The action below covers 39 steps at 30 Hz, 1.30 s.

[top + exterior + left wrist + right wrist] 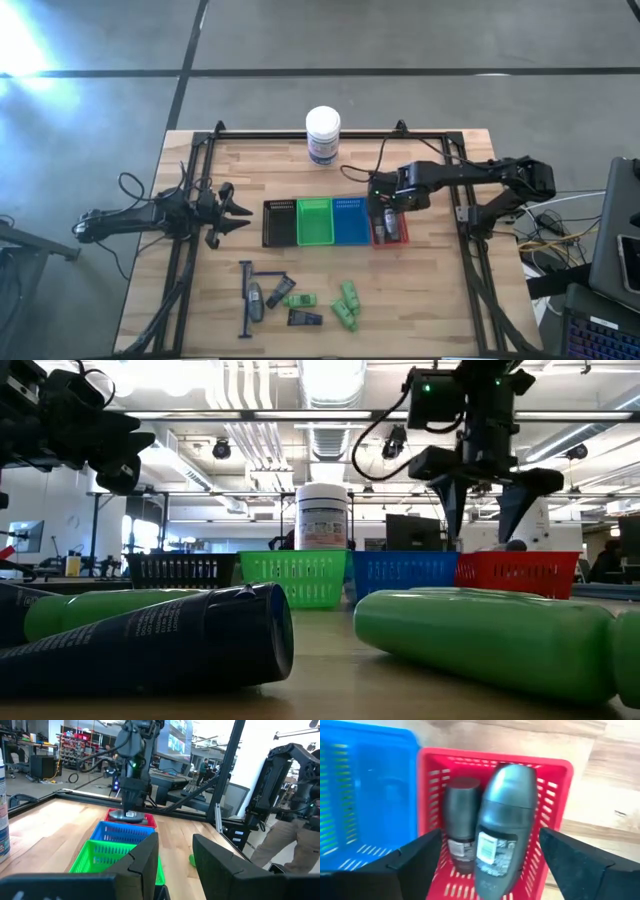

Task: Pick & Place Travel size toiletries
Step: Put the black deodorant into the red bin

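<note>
- The left gripper [243, 212] is hovering at middle left of the high view, beside the black tray [279, 222], its fingers spread a little and holding nothing.
- The loose toiletries [295, 300] are lying at lower centre on the table [440, 300]: grey tubes, green bottles, dark packs, blue razors.
- The right gripper [487, 852] is hanging over the red tray [555, 795] at centre right, fingers wide apart.
- Two grey tubes [502, 825] are lying in that tray, side by side.
</note>
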{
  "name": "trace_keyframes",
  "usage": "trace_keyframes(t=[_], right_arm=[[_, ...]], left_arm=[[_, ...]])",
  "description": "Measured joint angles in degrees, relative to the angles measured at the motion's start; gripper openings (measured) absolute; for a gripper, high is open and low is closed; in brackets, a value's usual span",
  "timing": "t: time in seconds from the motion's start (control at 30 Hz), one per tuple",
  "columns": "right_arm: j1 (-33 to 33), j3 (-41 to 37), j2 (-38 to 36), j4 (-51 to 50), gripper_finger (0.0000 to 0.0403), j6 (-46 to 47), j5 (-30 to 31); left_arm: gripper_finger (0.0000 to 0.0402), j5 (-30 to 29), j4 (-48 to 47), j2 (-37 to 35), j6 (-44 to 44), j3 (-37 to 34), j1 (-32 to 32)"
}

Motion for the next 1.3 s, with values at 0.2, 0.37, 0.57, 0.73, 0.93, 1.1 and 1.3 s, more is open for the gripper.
trace_keyframes(t=[0.2, 0.37, 0.57, 0.73, 0.93, 1.1, 1.3], right_arm=[[5.1, 4.5, 0.0, -0.3, 0.0355, -0.6, 0.8], [12.2, 8.3, 1.3, 2.2, 0.0356, 3.7, 2.8], [17.4, 11.3, 5.6, 2.5, 0.0342, 12.2, 3.3], [21.3, 15.4, 10.2, 2.5, 0.0333, 16.9, 2.8], [24.8, 21.0, 14.3, 2.1, 0.0337, 22.8, 2.8], [27.1, 23.5, 16.5, -1.0, 0.0353, 27.2, 2.8], [29.0, 24.3, 16.9, -2.5, 0.0360, 29.3, 2.8]], left_arm=[[0.0126, 0.0, 0.0, 0.0, 0.0, 0.0, 0.0], [0.0126, 0.0, 0.1, 0.0, 0.0, 0.0, 0.0], [0.0126, -0.3, 6.8, 0.0, -20.7, 0.0, 0.0], [0.0126, -1.3, 10.2, 0.0, -51.6, 0.0, 0.0], [0.0126, -10.0, 11.0, 0.2, -65.8, 0.0, 0.0], [0.0126, -13.1, 10.9, 0.6, -66.2, 0.0, 0.0], [0.0126, -5.5, 6.8, 1.8, -67.7, 1.2, -0.8]])
